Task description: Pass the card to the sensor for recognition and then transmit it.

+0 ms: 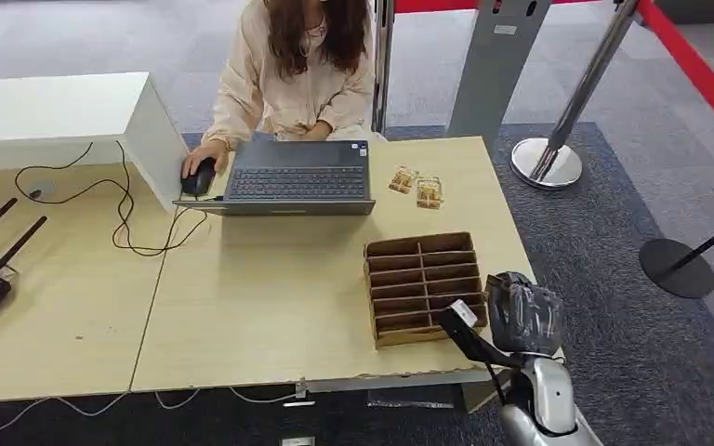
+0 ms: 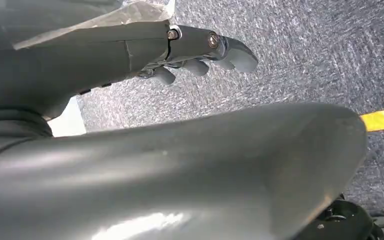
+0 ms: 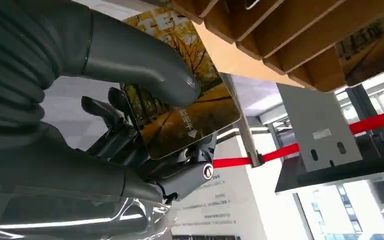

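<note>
One card pinched by right hand beside organizer edge

Surface: pale wood-grain laminate, matt, smooth.
Slotted organizer: brown corrugated cardboard, matt, raw cut edges.
Card: glossy plastic, printed autumn-leaf picture.
Right hand: thumb smooth grey plastic with a soft sheen; darker fingers matt black; ribbed grey cover looks rubbery; a bright metal screw at the fingers' base; clear crinkled film wraps the wrist.
Left hand: grey plastic, semi-gloss, metal screw heads.
Floor carpet: rough blue-grey pile.
Laptop: dark grey, matt.
Stanchion post: polished chrome; red belt woven fabric.
Person's blouse: soft cream cloth.
</note>
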Tool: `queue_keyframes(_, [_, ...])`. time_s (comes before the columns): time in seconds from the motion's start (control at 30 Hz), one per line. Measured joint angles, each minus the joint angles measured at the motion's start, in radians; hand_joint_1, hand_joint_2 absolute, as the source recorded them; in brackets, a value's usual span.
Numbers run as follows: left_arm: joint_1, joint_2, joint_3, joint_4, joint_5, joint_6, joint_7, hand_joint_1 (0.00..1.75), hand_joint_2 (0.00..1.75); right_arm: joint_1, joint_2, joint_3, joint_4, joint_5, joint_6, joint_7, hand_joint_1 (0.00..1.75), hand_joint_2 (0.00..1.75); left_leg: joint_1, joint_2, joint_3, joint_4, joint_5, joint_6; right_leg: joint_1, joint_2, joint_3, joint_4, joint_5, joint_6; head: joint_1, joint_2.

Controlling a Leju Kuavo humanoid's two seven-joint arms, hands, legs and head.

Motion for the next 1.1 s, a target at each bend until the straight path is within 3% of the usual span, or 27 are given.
queue_keyframes(0.6, [0.000, 0.014, 0.001, 0.000, -0.009, -0.005, -0.002, 0.00, 0.00, -0.001, 0.009, -0.125, 0.006, -0.019, -0.001, 0.011, 1.75, 1.75, 0.000, 0.000, 0.000, 0.000, 0.000, 0.000, 0.000, 0.000, 0.000, 0.000, 0.000, 0.000, 0.000, 0.000])
queue_keyframes(0.93, [0.000, 0.016, 0.001, 0.000, -0.005, -0.008, -0.006, 0.00, 0.00, -0.004, 0.017, -0.130, 0.031, -0.011, -0.001, 0.018, 1.75, 1.75, 0.000, 0.000, 0.000, 0.000, 0.000, 0.000, 0.000, 0.000, 0.000, 0.000, 0.000, 0.000, 0.000, 0.000])
queue_keyframes(1.1, [0.000, 0.016, 0.001, 0.000, -0.002, -0.008, -0.007, 0.00, 0.00, -0.004, 0.035, -0.132, 0.080, 0.004, 0.000, -0.012, 1.75, 1.75, 0.000, 0.000, 0.000, 0.000, 0.000, 0.000, 0.000, 0.000, 0.000, 0.000, 0.000, 0.000, 0.000, 0.000])
